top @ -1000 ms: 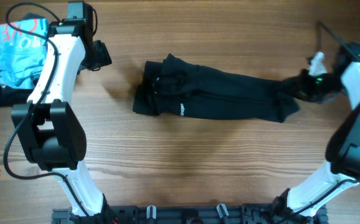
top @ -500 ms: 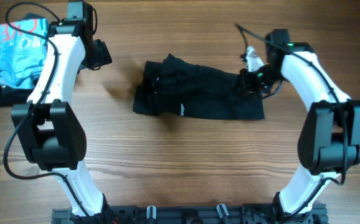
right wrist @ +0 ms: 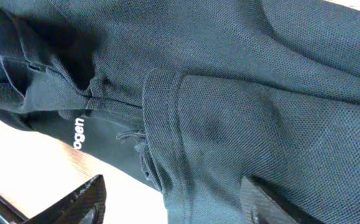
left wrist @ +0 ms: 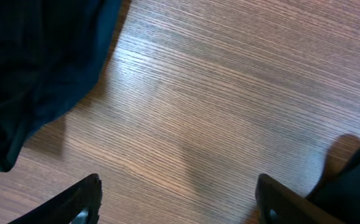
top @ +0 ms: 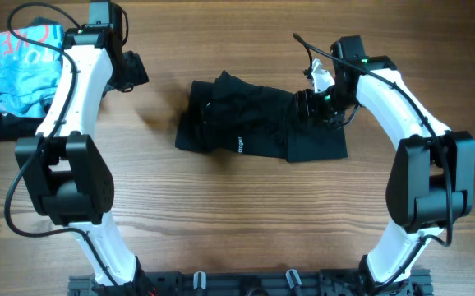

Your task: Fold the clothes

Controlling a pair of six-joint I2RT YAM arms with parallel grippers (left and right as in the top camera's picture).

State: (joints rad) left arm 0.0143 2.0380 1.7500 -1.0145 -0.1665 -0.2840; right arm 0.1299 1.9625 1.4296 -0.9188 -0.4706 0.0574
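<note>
**A:** R gripper: fingers wide apart, nothing pinched btwn them.

**B:** Yep, jaws parted. Right under them is the black T-shirt. A stitched hem runs out ahead of the gap, lying on top of more fabric.

**A:** White logo lettering sits just ahead of one fingertip, near the shirt's edge. Bare table beyond that.

**B:** From overhead, the shirt lies bunched in a wide band and stretches away from those fingers twd the other arm.

**A:** L gripper: fingers apart too, only wood btwn and below.

**B:** Dark cloth ahead of them, off to one side. Can't tell which garment.

**A:** Overhead, the L fingers are well apart from the T-shirt. The light-blue garment w/ red lettering is heaped on their far side.
</note>
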